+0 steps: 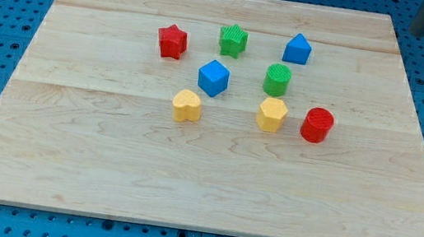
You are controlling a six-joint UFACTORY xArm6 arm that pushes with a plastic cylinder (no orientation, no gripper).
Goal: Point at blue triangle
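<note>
Camera view shows my tip [418,33], a bare rod tool gripping nothing, off the wooden worktop [203,184], well apart from the blue triangle block [297,49]: pointing remains undone.

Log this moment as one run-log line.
tip: view's top right, off board | blue triangle: untouched, left of tip, right of green star | pointing: not yet done

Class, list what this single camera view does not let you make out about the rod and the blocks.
- My tip: the rod sits off the board at the view's top right, its upper part cut by the frame edge.
- Blue triangle: its far side is hidden.
- Yellow blocks: far sides hidden.
</note>
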